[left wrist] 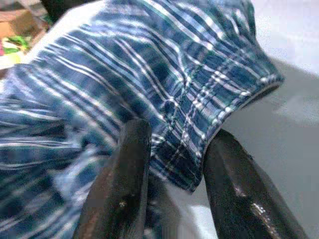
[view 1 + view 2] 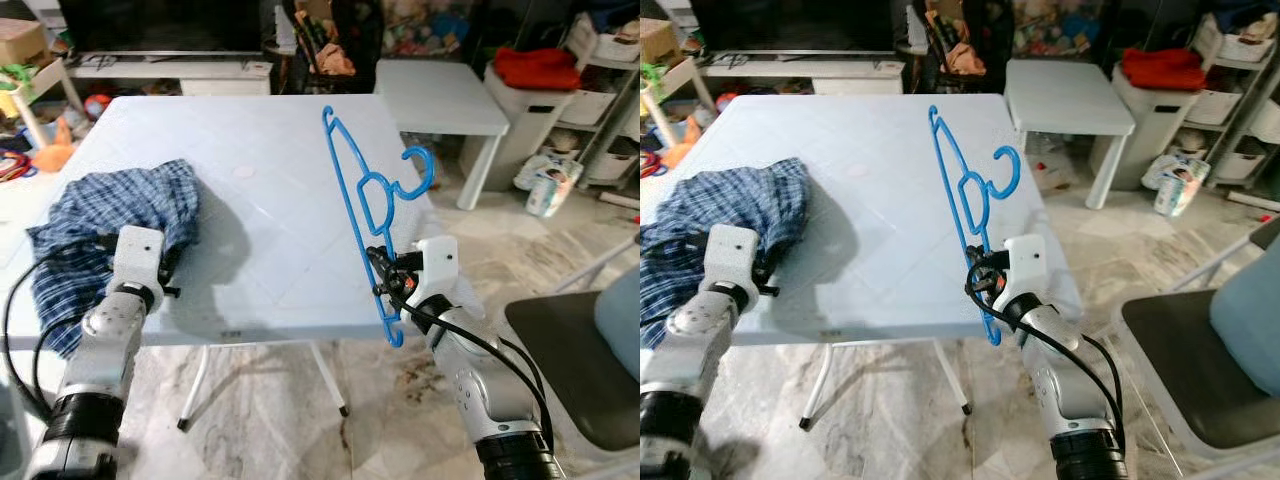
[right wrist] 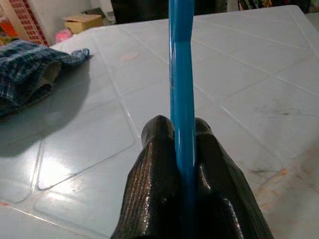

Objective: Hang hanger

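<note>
Two grippers are at work over one white table [image 2: 270,190]. Head views: the right gripper [image 2: 388,282] holds a blue hanger [image 2: 358,200] upright at the table's near right edge, hook pointing right; the left gripper [image 2: 160,268] sits against a plaid shirt [image 2: 110,215] heaped at the near left. Left wrist view: fingers [image 1: 119,184] stand narrowly apart around a shirt fold. Right wrist view: jaws pinch the hanger bar. Judgement: hanger secured, shirt not yet on it, hanging outstanding. Tiled floor [image 2: 300,430]; cluttered shelves [image 2: 600,90] far right.
</note>
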Tool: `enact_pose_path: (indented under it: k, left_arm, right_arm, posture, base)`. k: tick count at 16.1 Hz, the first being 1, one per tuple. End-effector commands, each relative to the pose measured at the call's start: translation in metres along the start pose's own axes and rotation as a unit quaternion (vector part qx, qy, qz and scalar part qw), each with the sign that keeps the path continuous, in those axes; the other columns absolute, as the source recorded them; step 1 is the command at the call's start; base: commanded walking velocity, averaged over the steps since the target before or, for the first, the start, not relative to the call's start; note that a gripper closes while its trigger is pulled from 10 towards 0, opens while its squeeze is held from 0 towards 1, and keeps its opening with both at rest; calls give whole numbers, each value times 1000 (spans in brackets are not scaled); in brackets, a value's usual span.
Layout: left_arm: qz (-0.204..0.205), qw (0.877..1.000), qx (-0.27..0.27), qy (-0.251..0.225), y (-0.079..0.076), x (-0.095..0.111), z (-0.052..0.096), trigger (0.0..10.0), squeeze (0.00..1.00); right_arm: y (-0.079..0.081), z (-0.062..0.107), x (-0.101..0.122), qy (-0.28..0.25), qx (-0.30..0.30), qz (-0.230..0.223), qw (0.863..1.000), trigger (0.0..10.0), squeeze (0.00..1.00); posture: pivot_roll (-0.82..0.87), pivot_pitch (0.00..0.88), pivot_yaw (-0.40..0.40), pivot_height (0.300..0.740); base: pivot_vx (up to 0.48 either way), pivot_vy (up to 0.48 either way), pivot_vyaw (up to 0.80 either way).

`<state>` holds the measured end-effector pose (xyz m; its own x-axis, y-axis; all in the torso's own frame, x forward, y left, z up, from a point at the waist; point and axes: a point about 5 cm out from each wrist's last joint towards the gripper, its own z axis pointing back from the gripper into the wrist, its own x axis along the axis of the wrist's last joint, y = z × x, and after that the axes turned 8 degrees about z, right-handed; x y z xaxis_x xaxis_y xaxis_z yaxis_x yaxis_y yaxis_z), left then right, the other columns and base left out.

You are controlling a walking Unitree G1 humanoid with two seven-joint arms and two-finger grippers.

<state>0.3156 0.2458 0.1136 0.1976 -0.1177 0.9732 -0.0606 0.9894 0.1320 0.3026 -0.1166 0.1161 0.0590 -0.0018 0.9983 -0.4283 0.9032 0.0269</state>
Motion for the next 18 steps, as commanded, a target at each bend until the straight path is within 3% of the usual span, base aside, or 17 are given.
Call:
enact_pose_path:
  k: [1,2,3,4,5,7,8,11,13,15,16,18]
  left_arm:
    - [12,1000,18,-13,-1,9,9,10000,1000]
    - [0,999,31,-35,0,12,18,10000,1000]
    - [-41,997,41,-59,2,15,25,10000,1000]
    - [-27,996,58,-66,3,15,30,10000,1000]
    - [54,991,105,-60,7,12,40,10000,1000]
    - [54,986,145,-64,12,13,50,10000,1000]
    - [56,975,211,-42,18,-3,76,10000,1000]
    - [82,969,230,-24,16,-15,86,10000,1000]
    - [96,968,229,-16,-3,-16,88,10000,1000]
    - [108,970,220,-8,-12,-19,90,10000,1000]
    - [110,971,210,-8,-14,-19,88,10000,0]
    - [116,971,210,-15,-14,-15,85,10000,0]
  right_arm:
    - [-3,-2,3,-3,-3,6,1000,10000,0]
    - [-4,-4,5,-4,-3,7,1000,10000,0]
    - [-4,-5,5,-5,-2,7,1000,10000,0]
    - [-2,-6,6,-6,1,8,1000,10000,0]
    - [-1,-7,6,-7,4,8,1000,10000,0]
    - [-1,-7,6,-7,4,8,1000,10000,0]
    - [-3,-4,3,-2,1,6,1000,10000,0]
    - [-1,-4,1,1,4,4,1000,10000,0]
    - [0,-4,1,2,9,6,1000,10000,0]
    - [-3,-5,3,1,5,8,1000,10000,0]
    - [-4,-5,3,1,4,8,1000,10000,0]
    - [-2,-5,2,1,4,8,1000,10000,0]
  posture:
    - [-17,0,2,740]
    - [-11,0,-3,740]
    - [-8,0,-5,740]
    - [-6,0,-5,740]
    - [-5,0,-6,740]
    - [0,0,-4,740]
    - [10,5,-5,740]
    - [14,11,-12,740]
    - [12,11,-15,740]
    - [10,11,-12,740]
    - [9,11,-12,740]
    - [9,11,-12,740]
  base:
    - [0,0,0]
    - [0,0,0]
    - [0,0,0]
    - [0,0,0]
    - [0,0,0]
    - [0,0,0]
    - [0,0,0]
    - [0,0,0]
    - [0,0,0]
    - [0,0,0]
    - [0,0,0]
    - [0,150,0]
